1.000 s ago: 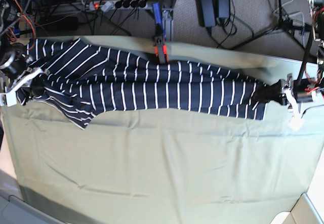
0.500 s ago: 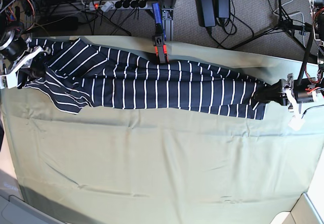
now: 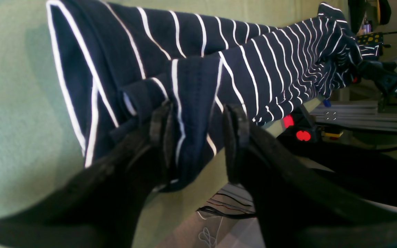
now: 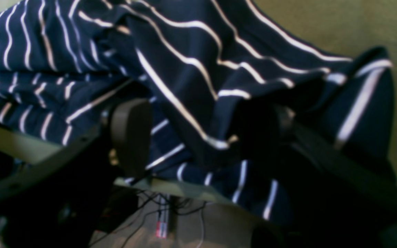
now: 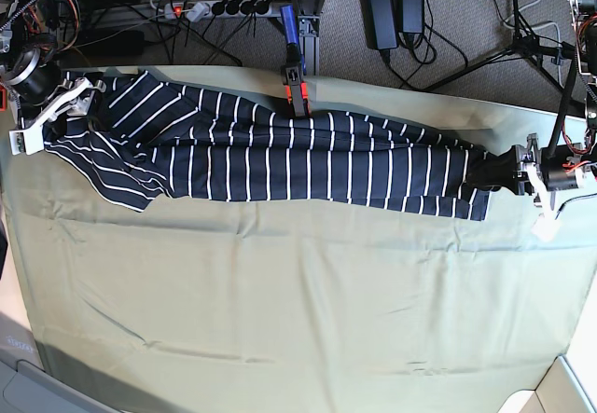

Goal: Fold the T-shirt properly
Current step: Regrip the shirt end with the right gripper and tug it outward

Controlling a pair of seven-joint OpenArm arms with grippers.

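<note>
T-shirt (image 5: pixel 280 157): your right gripper (image 5: pixel 58 115), open on fabric, moved toward olive cloth's (image 5: pixel 298 310) far edge; left gripper (image 5: pixel 499 172) grips hem—fold narrowing.

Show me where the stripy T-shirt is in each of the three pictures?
Base view: the T-shirt stretches across the far edge of the green cloth, from side to side.
Left wrist view: it fills the top and middle, bunched between the left hand.
Right wrist view: it fills the upper frame, draped over the right hand.
Shared landmark: the green cloth under the shirt shows in all three.
</note>
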